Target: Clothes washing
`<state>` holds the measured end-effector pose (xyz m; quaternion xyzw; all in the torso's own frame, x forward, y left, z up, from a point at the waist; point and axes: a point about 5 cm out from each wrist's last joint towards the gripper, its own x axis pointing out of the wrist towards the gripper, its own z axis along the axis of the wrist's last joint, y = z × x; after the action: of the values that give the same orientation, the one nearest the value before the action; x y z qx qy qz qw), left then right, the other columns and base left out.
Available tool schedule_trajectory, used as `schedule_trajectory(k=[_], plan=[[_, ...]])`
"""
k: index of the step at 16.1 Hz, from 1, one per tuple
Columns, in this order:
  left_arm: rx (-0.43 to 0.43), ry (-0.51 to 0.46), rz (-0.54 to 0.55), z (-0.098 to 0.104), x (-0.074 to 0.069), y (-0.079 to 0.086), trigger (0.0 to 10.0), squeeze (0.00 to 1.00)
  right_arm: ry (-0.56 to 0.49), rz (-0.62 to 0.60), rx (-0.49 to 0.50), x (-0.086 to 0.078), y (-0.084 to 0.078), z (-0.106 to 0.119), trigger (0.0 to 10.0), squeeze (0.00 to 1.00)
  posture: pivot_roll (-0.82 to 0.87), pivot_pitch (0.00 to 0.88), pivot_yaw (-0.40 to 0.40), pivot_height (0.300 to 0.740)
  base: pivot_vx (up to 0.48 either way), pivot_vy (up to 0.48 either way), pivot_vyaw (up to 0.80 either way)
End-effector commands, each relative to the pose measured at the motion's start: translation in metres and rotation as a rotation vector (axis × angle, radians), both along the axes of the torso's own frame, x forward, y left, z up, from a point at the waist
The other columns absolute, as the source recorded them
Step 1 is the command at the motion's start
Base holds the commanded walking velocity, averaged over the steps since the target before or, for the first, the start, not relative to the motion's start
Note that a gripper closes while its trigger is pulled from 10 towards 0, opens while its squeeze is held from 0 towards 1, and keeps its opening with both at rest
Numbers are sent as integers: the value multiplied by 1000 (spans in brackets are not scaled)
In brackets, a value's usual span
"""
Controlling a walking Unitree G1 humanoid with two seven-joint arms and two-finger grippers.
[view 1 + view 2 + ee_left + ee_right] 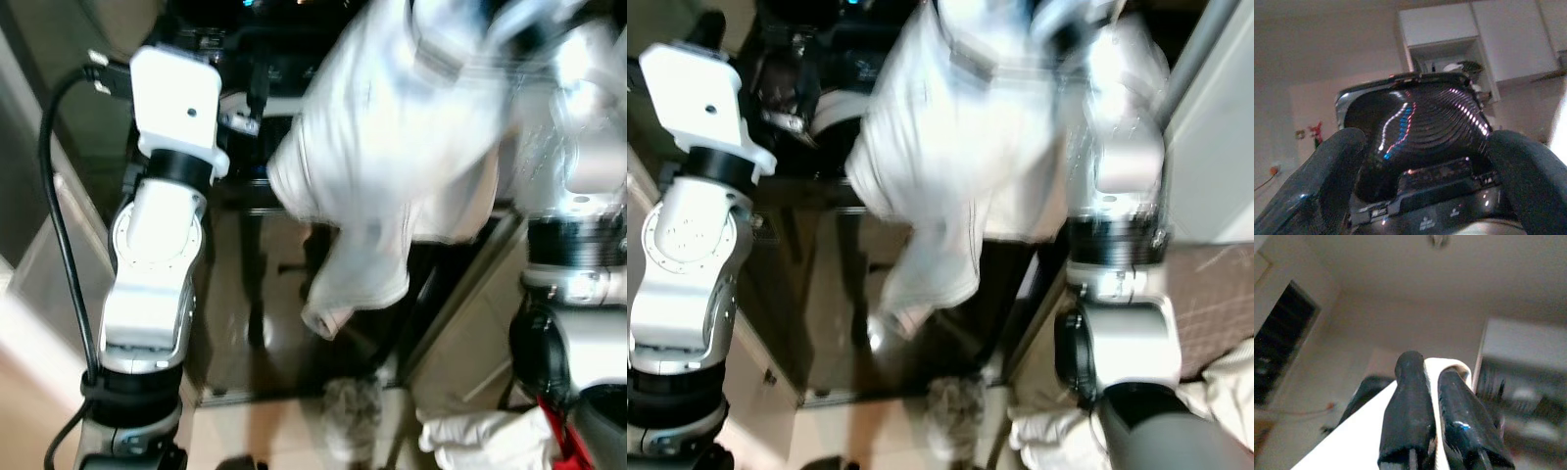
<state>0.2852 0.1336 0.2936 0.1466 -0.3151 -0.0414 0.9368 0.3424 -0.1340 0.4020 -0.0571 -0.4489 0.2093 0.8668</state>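
Hanging from the raised right claw point(1432, 382), the white garment point(392, 147) is dangling blurred above the dark washing machine point(1415, 147), its fabric pinched between the two black fingers point(1408, 416). The left claw point(1420, 186) is spreading wide, pointing at the machine's raised lid. More white laundry point(485, 441) is lying on the floor

No lettering reads anywhere here: the glossy black control panel point(1449, 208) of the washing machine carries a few small pale marks and glowing dots, all too blurred to make out as words or numbers.
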Motion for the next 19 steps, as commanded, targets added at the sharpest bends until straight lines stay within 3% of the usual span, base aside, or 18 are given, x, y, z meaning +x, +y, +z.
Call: schedule_trajectory(k=[1,4,5,9,12,13,14,19], plan=[[12,-14,7,2,2,-1,10000,0,-54,-25,-18,-1,-4,14,10000,0,0,0,-22,740,409,251,0],[15,-53,48,7,-1,1,10000,0,-136,-34,-82,3,4,49,10000,0,32,0,-45,740,379,295,0],[19,-70,67,10,-3,3,10000,0,-129,-74,-111,12,7,60,10000,0,51,0,-58,740,371,307,0],[96,-71,88,11,-4,1,10000,0,-8,-218,-145,36,7,56,10000,0,100,0,-80,740,368,308,0],[88,-87,87,16,-9,1,10000,0,183,-386,-241,62,8,13,10000,0,130,0,-91,740,0,0,0],[85,-87,82,17,-10,2,10000,0,281,-440,-265,71,3,-12,10000,0,137,0,-92,740,0,0,0],[87,-80,78,17,-13,3,10000,0,441,-518,-273,82,-7,-56,10000,0,143,0,-87,740,0,0,0],[124,-58,75,16,-15,2,10000,0,814,-480,-190,86,-8,-146,10000,0,163,0,-65,740,0,0,0]])
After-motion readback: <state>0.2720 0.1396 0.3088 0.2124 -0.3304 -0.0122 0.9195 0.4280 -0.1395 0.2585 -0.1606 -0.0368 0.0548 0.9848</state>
